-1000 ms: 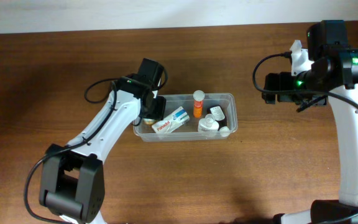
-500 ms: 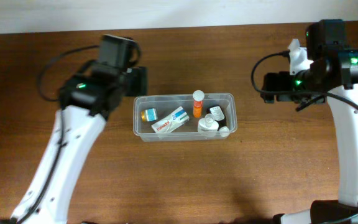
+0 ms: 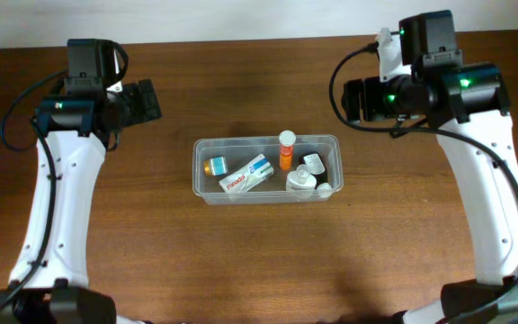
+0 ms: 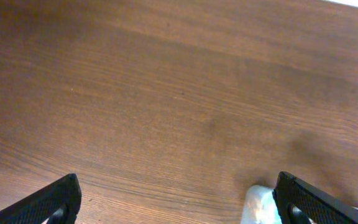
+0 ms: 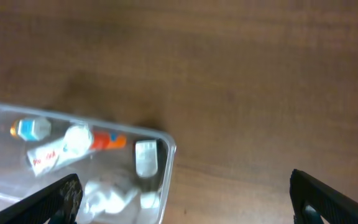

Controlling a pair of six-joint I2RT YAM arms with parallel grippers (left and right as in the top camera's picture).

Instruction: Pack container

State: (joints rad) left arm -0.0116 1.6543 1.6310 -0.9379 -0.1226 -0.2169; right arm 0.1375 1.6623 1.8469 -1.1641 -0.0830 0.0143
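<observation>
The container (image 3: 250,140), a clear plastic tub, sits at the table's middle. It holds an orange bottle with a white cap (image 3: 286,150), a white, red and blue box (image 3: 247,174), a small blue-labelled bottle (image 3: 215,166) and white bottles (image 3: 301,180). My left gripper (image 3: 145,100) is open and empty, up and to the left of the tub. Its wrist view shows bare wood between the fingers (image 4: 179,205) and a tub corner (image 4: 260,202). My right gripper (image 3: 351,99) is open and empty, up and to the right of the tub. Its wrist view (image 5: 185,199) shows the tub's right end (image 5: 166,149).
The brown wooden table (image 3: 259,261) spreads around the tub. A pale wall edge (image 3: 241,18) runs along the back.
My left arm has drawn back from the tub's left end to the far upper left. My right arm has shifted left and slightly up. The tub's contents have not moved.
</observation>
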